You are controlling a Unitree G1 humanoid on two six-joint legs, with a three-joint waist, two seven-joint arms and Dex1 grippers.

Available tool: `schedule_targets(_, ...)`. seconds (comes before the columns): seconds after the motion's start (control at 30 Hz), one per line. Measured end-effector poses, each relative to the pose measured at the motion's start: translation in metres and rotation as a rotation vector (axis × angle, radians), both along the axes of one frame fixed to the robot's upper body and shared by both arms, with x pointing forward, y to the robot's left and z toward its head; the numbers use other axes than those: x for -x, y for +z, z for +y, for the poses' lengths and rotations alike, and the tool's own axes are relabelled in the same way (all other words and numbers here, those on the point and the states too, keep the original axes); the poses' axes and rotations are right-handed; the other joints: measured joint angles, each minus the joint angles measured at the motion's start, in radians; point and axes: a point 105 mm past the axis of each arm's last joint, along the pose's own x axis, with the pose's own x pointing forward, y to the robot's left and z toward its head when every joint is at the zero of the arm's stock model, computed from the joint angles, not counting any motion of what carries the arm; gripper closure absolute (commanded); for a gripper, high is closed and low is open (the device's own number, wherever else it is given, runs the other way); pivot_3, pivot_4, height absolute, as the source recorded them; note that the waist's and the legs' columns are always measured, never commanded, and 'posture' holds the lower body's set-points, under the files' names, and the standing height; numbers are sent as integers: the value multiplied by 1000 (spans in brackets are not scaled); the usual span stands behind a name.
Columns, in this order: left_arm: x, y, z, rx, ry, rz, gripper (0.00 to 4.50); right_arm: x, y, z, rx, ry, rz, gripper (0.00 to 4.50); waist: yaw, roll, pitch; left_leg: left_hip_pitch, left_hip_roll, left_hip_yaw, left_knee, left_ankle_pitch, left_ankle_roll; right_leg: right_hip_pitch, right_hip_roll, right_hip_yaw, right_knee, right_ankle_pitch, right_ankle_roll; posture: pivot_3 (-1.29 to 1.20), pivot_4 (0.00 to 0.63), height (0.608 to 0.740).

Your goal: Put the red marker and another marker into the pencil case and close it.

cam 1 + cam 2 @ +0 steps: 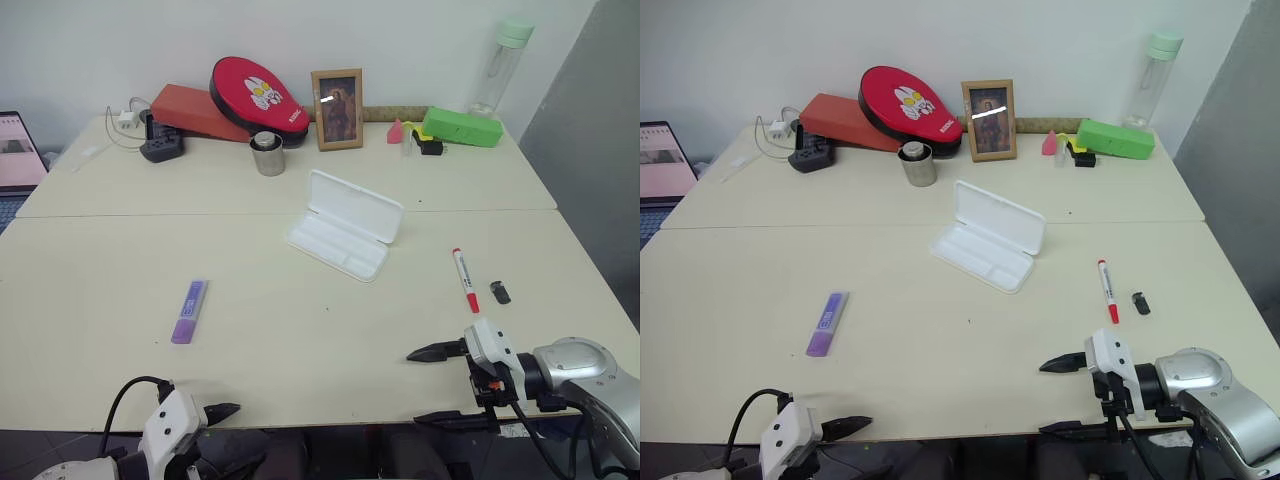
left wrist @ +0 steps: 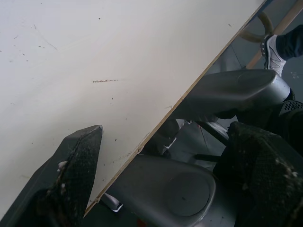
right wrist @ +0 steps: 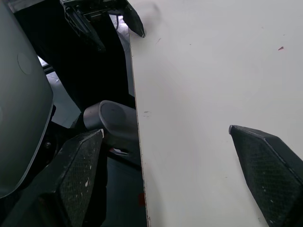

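Observation:
The red marker (image 1: 464,280), white with a red cap, lies on the cream table (image 1: 300,350) at the right. A purple marker (image 1: 188,311) lies at the left. The white pencil case (image 1: 345,237) sits open at mid-table, lid raised toward the back. My right gripper (image 1: 418,387) is open over the table's front edge, pointing left, a little nearer than the red marker and empty. My left gripper (image 1: 225,435) is open at the front edge, below the purple marker, with nothing between its fingers. In the right wrist view the left gripper (image 3: 128,19) appears across the table edge.
A small black object (image 1: 500,292) lies just right of the red marker. Along the back stand a metal cup (image 1: 268,155), a picture frame (image 1: 337,108), a red pad (image 1: 258,98), a green box (image 1: 462,127) and a bottle (image 1: 502,65). A laptop (image 1: 18,150) sits far left.

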Motion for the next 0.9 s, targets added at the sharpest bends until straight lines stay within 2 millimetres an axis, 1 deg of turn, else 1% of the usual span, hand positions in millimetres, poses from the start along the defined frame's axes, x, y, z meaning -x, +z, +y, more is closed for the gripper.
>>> schedule_targets(0.2, -6, 1, 0, 0, -1, -19, 10, 9, -6, -6, 33, 18, 50, 0, 2, -1, 0, 0, 0, 0, 0, 0, 0, 0, 0, -1, 0, 0, 0, 0, 150, 740)
schedule_targets(0.63, -8, -1, -1, 8, -27, -31, 10, 11, -8, -6, 19, 16, 44, 0, 6, -1, 0, 0, 0, 0, 0, 0, 0, 0, 0, 0, 0, 0, 0, 0, 150, 740)
schedule_targets(0.9, -14, 0, 0, 10, -31, -48, 10, 10, -8, -6, 12, 14, 32, 0, 8, -1, 0, 0, 0, 0, 0, 0, 0, 0, 0, -1, 0, 0, 0, 0, 150, 740)
